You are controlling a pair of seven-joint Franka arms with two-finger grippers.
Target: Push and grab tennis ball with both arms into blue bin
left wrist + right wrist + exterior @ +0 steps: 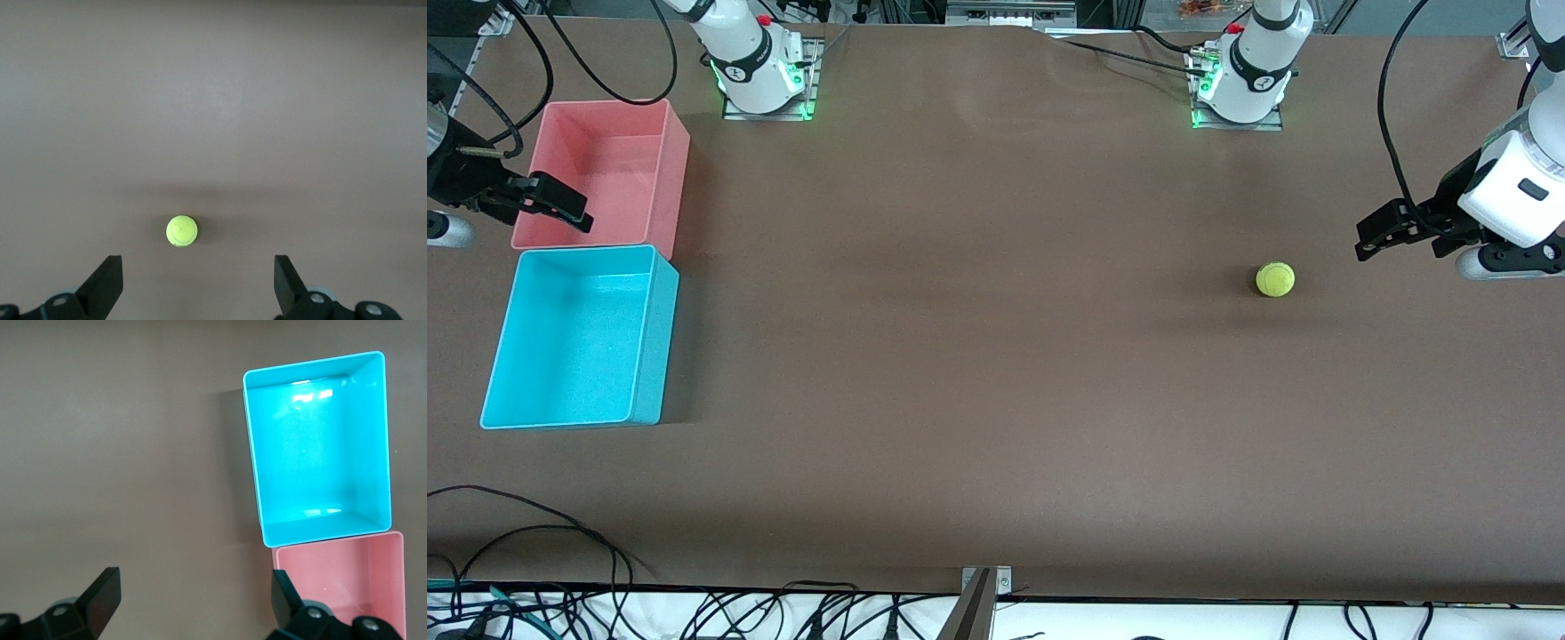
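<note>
Two tools, both wide and empty; our left tool hangs over the brown table at the left arm's end, jaws facing the small fuzzy yellow-green tennis ball, placed to push it across, we judge; our right tool waits over the pink plastic bin, just beside the light-blue plastic open-top bin, well apart from the ball; nothing on the table between them.
</note>
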